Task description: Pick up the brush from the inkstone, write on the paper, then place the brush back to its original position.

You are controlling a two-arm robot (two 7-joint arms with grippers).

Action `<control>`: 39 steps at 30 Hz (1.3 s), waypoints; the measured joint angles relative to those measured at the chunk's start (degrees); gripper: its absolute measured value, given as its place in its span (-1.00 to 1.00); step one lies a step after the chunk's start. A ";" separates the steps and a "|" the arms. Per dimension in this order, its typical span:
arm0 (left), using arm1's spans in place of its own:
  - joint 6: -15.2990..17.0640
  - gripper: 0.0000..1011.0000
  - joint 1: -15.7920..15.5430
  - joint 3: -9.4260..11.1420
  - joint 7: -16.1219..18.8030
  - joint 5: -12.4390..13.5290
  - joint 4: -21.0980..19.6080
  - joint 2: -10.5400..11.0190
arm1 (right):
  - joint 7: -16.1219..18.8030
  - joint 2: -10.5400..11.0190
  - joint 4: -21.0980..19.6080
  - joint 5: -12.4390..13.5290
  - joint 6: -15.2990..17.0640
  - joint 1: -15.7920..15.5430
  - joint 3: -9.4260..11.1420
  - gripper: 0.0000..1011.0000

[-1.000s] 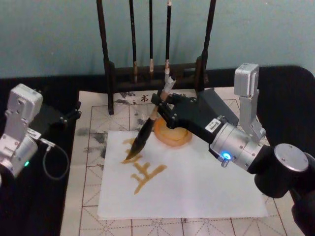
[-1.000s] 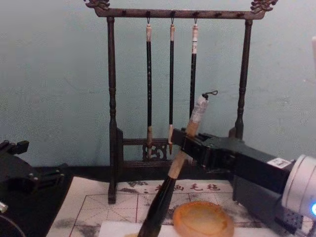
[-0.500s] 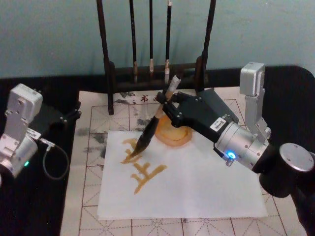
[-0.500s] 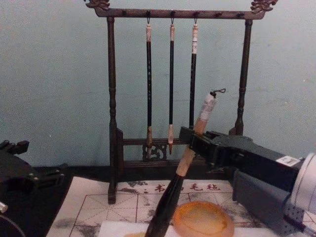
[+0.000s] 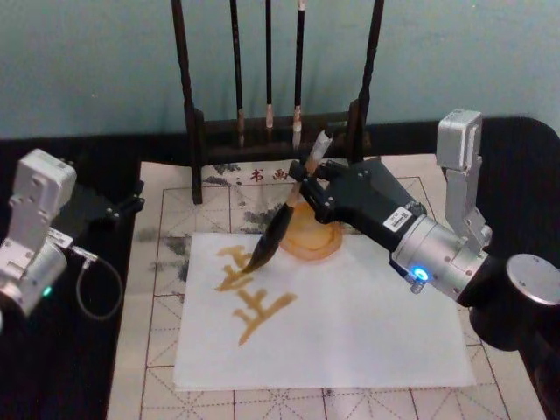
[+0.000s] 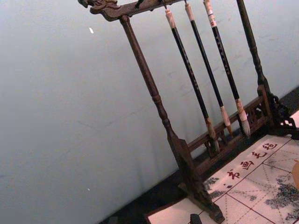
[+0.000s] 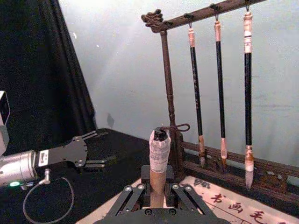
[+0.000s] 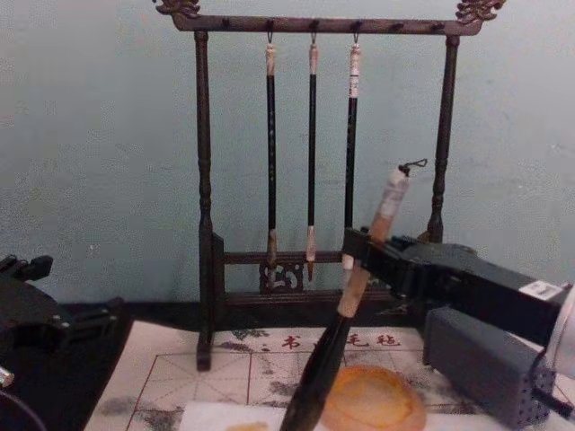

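One idle released left gripper (image 5: pixel 133 199); right gripper (image 5: pixel 308 177) clenched on brush (image 5: pixel 278 229), tip on paper (image 5: pixel 367 324) in head view

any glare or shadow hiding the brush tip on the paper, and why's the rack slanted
Head view: even light, no glare on the paper; the brush tip shows plainly at the yellowish strokes, right gripper holding it, left gripper parked at the left. Chest view: tip cut off at the bottom edge, rack upright. Left wrist view: rack slants because that camera is tilted.

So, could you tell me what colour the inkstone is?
The inkstone is orange-amber, best in head view.
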 joint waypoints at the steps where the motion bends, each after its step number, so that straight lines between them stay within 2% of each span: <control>1: 0.00 0.98 0.00 0.00 0.00 0.00 0.00 0.00 | -0.02 0.02 0.00 -0.02 0.00 -0.01 0.05 -0.63; 39: 0.00 0.98 0.00 0.00 0.00 0.00 0.00 0.00 | -1.02 0.10 -0.52 -1.13 -0.42 -0.55 2.00 -0.63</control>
